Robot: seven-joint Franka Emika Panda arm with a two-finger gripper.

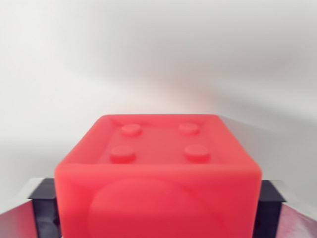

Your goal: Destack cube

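Observation:
A red cube [158,168] with several round studs on its top face fills the lower middle of the wrist view, very close to the camera. My gripper [158,210] is shut on it. The dark left finger pad [45,208] presses against the cube's left side, and the right finger pad [270,208] presses against its right side. The cube hides whatever lies under it, so no second cube shows.
A plain white surface [158,59] stretches behind the cube, with a soft grey shadow across it. Nothing else is in view.

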